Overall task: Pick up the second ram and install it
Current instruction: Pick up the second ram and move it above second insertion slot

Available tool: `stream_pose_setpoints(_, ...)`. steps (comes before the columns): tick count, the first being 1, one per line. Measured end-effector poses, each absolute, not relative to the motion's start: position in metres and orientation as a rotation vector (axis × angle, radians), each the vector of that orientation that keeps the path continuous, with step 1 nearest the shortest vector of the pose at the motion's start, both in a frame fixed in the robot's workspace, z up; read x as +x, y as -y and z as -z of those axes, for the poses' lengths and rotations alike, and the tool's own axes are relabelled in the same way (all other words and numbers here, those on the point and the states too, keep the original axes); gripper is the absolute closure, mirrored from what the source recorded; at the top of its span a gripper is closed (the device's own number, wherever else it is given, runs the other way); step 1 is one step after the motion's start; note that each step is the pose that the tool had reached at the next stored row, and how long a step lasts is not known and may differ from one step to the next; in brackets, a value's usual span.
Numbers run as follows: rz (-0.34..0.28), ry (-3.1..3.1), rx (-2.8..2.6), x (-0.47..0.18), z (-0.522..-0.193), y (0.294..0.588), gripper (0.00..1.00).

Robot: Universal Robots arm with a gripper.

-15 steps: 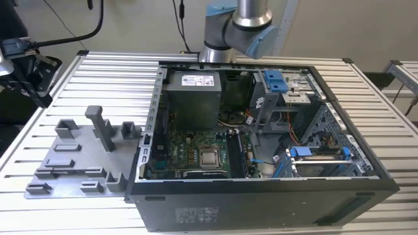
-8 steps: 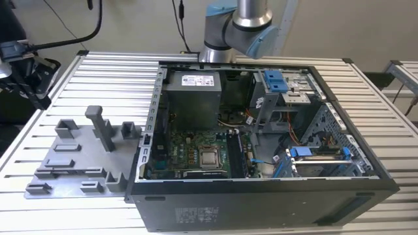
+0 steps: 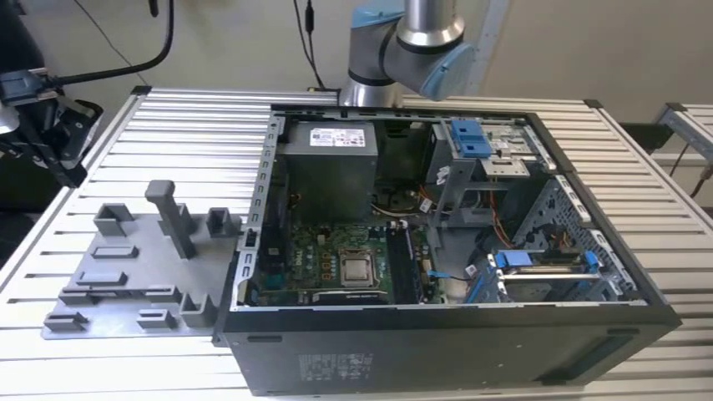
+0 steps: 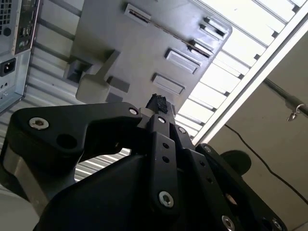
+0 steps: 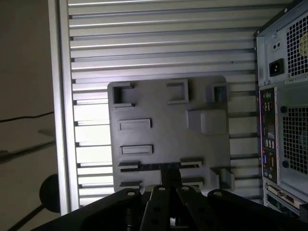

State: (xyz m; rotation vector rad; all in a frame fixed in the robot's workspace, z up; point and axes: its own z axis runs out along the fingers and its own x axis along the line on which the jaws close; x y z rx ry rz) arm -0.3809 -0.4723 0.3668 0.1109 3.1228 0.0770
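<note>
Gripper (image 5: 169, 172) (image 4: 158, 102): black linkage fingers drawn together at the tips, no gap seen between them and nothing seen held; it hangs over the grey fixture plate (image 5: 168, 130) (image 4: 144, 48) (image 3: 145, 276), its tips in line with the plate's long slot; it is not in contact with the slot's contents.

Second ram (image 5: 149, 167): thin dark bluish strip seen edge-on in the first wrist view, seated along the long slot of the fixture plate; the fingertips overlap its middle part in that view; it is outside the computer case (image 3: 446, 251).

Fixture plate: flat grey plastic with raised blocks, rectangular pockets and one tall post (image 3: 167, 213); it lies on the slatted aluminium table (image 3: 189, 125) (image 5: 159, 43), just beside the case, on the exterior view's left.

Computer case: black tower on its side, side panel off, interior facing up; its rear panel with ports and a power inlet (image 5: 284, 120) shows in the first wrist view.

Case interior, exterior view: green motherboard (image 3: 317, 263); processor seated in its socket (image 3: 356, 269); long black sockets (image 3: 403, 259) just beside it; grey power supply (image 3: 329, 167); blue drive clips (image 3: 468, 138).

Arm (image 3: 407, 50): grey and blue joint rising behind the case, in the exterior view.
</note>
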Motion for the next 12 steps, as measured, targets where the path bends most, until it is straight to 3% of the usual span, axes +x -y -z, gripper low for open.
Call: stream_pose_setpoints(12,-0.077,-3.124,0.082,-0.3810,-0.3669,0.4723,0.89)
